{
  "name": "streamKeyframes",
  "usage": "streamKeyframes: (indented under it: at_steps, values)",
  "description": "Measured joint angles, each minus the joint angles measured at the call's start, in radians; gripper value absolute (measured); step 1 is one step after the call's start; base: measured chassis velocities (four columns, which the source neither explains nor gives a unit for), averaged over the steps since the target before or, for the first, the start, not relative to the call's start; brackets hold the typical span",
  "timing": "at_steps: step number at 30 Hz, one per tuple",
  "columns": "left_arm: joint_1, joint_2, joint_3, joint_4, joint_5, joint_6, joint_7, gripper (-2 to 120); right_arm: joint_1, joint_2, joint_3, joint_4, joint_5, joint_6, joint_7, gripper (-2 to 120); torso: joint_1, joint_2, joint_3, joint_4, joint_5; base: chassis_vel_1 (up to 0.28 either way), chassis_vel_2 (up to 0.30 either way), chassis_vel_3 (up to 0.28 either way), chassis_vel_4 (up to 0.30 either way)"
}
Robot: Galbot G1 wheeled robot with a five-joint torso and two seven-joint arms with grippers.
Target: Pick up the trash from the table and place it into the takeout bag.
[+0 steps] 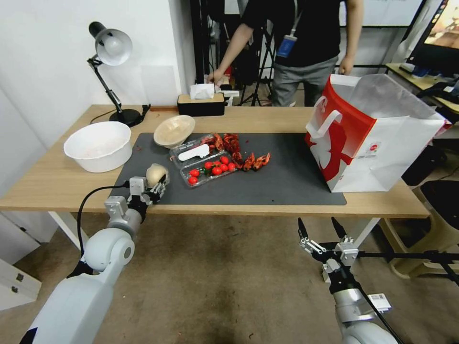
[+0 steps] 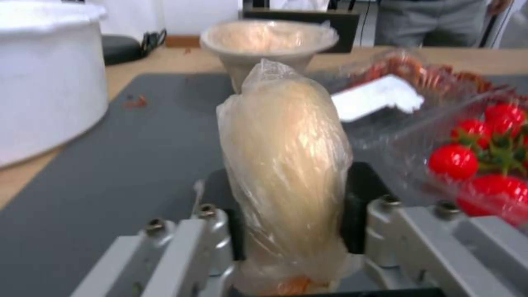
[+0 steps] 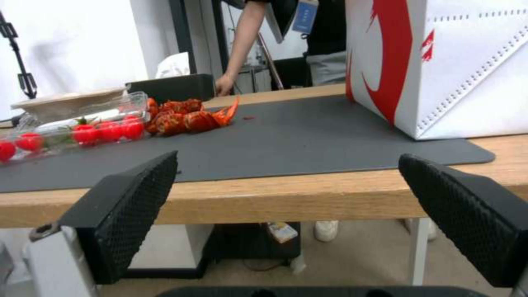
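Note:
The plastic-wrapped pale round lump (image 1: 156, 174) is at the front left corner of the dark grey mat (image 1: 287, 179) on the table (image 1: 52, 184). My left gripper (image 1: 160, 184) is shut on it. The left wrist view has the lump (image 2: 286, 156) squeezed between the two black pads (image 2: 356, 206). I cannot tell whether it rests on the mat. The shallow beige bowl (image 1: 174, 130) lies tilted behind it. At the table's right end stands the takeout bag (image 1: 377, 138), mouth open. My right gripper (image 1: 322, 228) hangs open in front of the table's front edge, holding nothing.
A big white bowl (image 1: 98, 145) sits at the left. A clear tray of tomatoes (image 1: 205, 165) and red crayfish shells (image 1: 239, 150) lie mid-mat. A desk lamp (image 1: 112, 57) and tissue box (image 1: 201, 102) stand at the back edge. A person stands behind the table.

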Motion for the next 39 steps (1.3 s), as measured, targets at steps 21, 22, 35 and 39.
streamKeyframes:
  at_steps: [21, 22, 35, 39]
  values:
    - [-0.032, 0.040, 0.004, -0.106, -0.104, -0.134, 0.064, 9, -0.013, 0.012, -0.003, 0.029, -0.031, 0.002, -0.003, 100, 0.000, 0.000, 0.000, 0.0000, 0.0000, 0.000, 0.000, 0.000, 0.000]
    - [-0.045, 0.043, 0.012, -0.109, -0.113, -0.137, 0.070, 9, -0.014, 0.013, -0.003, 0.033, -0.033, 0.001, -0.002, 100, 0.000, 0.000, 0.000, 0.0000, -0.0001, 0.000, 0.000, 0.000, 0.000]
    - [-0.291, 0.083, 0.182, -0.032, -0.212, -0.223, 0.233, 7, -0.029, 0.011, 0.020, 0.080, -0.036, -0.008, 0.001, 100, 0.000, 0.000, 0.000, -0.0001, 0.0001, 0.000, 0.000, 0.000, 0.000]
    - [-0.419, 0.066, 0.283, 0.027, -0.231, -0.250, 0.269, 7, -0.033, 0.010, 0.028, 0.086, -0.036, -0.011, 0.005, 100, 0.000, 0.000, 0.000, 0.0000, -0.0001, 0.000, 0.000, 0.000, 0.000]
